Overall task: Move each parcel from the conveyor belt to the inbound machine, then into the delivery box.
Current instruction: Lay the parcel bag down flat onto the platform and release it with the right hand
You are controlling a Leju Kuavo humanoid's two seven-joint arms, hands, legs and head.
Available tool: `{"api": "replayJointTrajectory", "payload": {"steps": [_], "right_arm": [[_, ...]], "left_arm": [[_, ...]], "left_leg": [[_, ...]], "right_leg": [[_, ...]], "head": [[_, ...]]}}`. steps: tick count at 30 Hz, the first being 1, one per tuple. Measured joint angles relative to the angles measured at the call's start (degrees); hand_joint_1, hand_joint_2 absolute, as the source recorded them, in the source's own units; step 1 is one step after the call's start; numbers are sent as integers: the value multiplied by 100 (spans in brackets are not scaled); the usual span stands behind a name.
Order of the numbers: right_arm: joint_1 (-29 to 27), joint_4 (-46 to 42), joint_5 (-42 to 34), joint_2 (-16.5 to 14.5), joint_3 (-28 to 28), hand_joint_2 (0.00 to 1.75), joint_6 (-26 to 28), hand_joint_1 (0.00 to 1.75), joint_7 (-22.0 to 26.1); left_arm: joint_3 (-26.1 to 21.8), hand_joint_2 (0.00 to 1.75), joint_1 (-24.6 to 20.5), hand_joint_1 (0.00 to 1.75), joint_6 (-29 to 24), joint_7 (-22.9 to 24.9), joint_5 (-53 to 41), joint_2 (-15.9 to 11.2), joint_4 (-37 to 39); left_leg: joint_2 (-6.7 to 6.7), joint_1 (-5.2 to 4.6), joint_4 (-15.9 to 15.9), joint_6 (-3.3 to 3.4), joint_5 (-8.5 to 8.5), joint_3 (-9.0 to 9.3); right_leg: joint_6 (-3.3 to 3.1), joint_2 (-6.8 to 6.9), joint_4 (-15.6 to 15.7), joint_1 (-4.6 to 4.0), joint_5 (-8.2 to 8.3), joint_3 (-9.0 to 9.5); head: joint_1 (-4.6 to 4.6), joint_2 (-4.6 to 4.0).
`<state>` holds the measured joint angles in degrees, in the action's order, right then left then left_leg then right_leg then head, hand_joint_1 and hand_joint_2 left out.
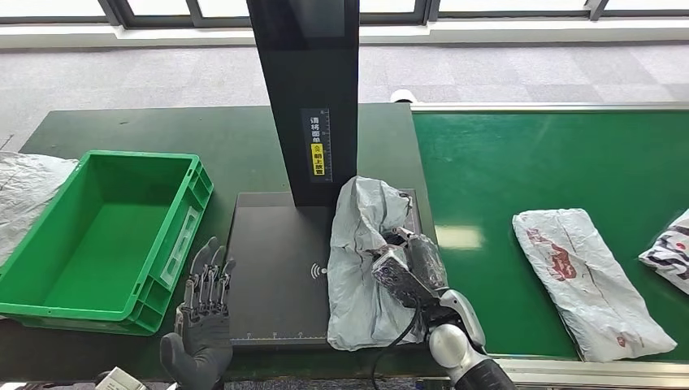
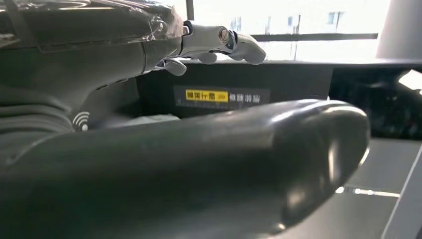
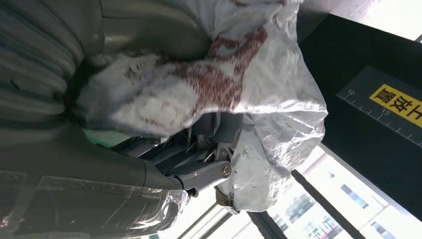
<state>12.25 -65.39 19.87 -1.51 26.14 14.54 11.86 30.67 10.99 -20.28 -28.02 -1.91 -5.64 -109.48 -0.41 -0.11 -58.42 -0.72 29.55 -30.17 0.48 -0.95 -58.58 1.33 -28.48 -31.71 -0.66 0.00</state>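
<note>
Parcel: a crumpled grey plastic parcel (image 1: 361, 260) lies on the right part of the inbound machine's dark plate, its right edge hanging over towards the conveyor belt; the right hand grips it.
Delivery box: a green crate (image 1: 106, 236) stands at the left on the dark green surface (image 1: 162, 130), with no parcel inside it.
Grey bag: a piece of crinkled grey plastic (image 1: 24, 191) lies just left of the crate, touching its rim.
Left hand: the left hand (image 1: 203, 313) rests at the near left edge of the plate, between crate and parcel, fingers straight, slightly apart and holding nothing.
Inbound machine: a flat black plate (image 1: 276, 268) with a white wireless mark, and a tall black column (image 1: 313, 97) rising from its back with a yellow label.
Right hand: the right hand (image 1: 410, 264) lies on the parcel's right side, its fingers closed into the plastic; the right wrist view shows white plastic with red print (image 3: 199, 84) bunched against the hand.
Conveyor belt: the bright green belt (image 1: 520, 171) runs on the right.
Waiting parcels: a white parcel with red print (image 1: 589, 280) lies flat on the belt; a white parcel with dark pattern (image 1: 670, 252) lies at the right edge.
</note>
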Motion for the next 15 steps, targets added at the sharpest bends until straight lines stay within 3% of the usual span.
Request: {"api": "replayJointTrajectory", "payload": {"steps": [7, 15], "right_arm": [[-2, -99, -212, 1, -38, 175, -34, 0, -34], [-144, -472, -472, 2, -67, 175, -219, 0, 46]], "left_arm": [[15, 0, -158, 0, 340, 118, -29, 104, 48], [15, 0, -249, 0, 318, 256, -162, 245, 93]], "left_leg": [[1, 0, -1, 0, 0, 1], [1, 0, -1, 0, 0, 1]], "right_leg": [[0, 0, 0, 0, 0, 0], [0, 0, 0, 0, 0, -1]], "head": [[0, 0], [0, 0]]}}
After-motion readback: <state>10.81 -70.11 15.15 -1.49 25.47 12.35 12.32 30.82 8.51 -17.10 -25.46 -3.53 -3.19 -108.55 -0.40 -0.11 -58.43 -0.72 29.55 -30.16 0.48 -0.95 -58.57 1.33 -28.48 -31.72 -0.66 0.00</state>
